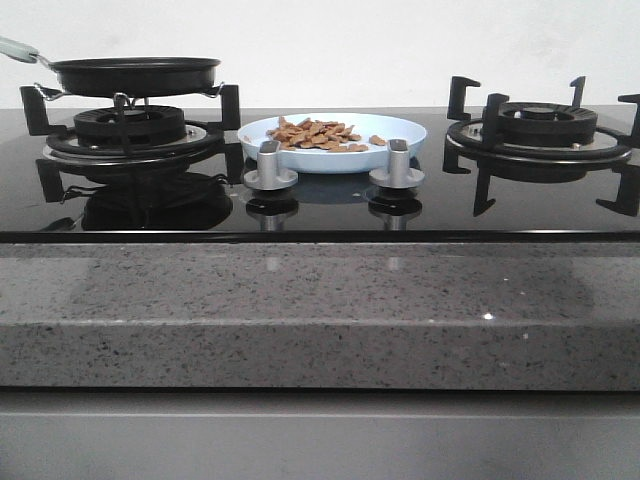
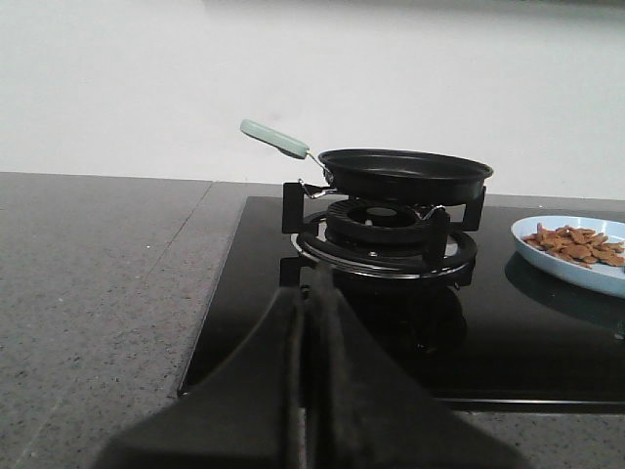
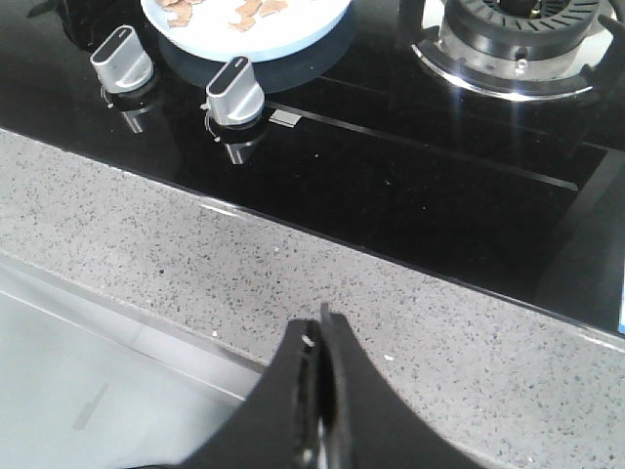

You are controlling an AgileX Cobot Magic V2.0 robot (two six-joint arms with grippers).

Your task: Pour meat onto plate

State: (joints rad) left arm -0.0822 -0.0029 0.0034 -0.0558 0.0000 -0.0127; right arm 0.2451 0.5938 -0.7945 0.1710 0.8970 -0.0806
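The meat (image 1: 318, 134), a heap of small tan pieces, lies on the pale blue-white plate (image 1: 400, 154) in the middle of the black glass hob. Both also show in the left wrist view, the meat (image 2: 576, 244) on the plate (image 2: 547, 262), and the plate's edge (image 3: 283, 31) shows in the right wrist view. The black frying pan (image 1: 135, 75) with a pale green handle (image 2: 274, 139) sits on the left burner. My left gripper (image 2: 314, 283) is shut and empty, off the hob's left front corner. My right gripper (image 3: 320, 327) is shut and empty over the grey counter's front edge.
Two silver knobs (image 1: 270, 166) (image 1: 397, 164) stand in front of the plate. The right burner grate (image 1: 540, 130) holds nothing. The speckled grey counter (image 1: 320, 300) runs along the front. A white wall is behind the hob.
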